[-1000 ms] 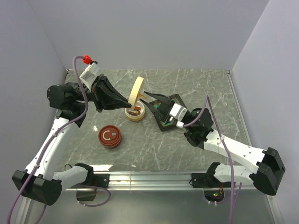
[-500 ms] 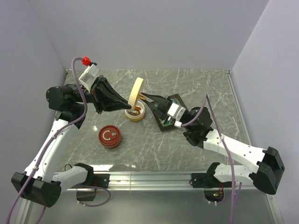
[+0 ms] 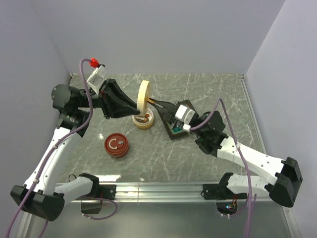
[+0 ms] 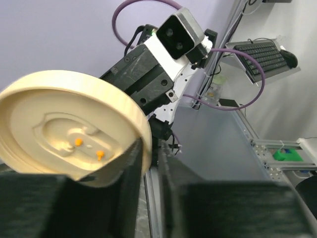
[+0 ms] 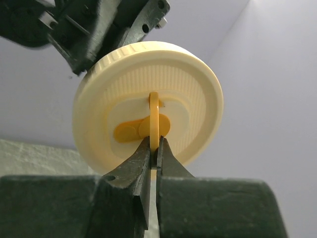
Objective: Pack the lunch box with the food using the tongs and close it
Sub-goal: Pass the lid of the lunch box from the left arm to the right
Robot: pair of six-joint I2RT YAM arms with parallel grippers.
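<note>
The lid [image 3: 144, 95] tab has just been clamped by the right hand [image 5: 154, 145] from 3 o'clock. Whether the left hand [image 3: 134, 109] grips cannot be told. A handover is judged underway.

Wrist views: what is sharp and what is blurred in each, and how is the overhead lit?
Left wrist view: the left pincer is a dark, soft blur at the bottom, the cream lid sharp. Right wrist view: the right pincer blurs toward the bottom edge, the lid crisp. Top view: even, soft light, faint shadows on the table.
</note>
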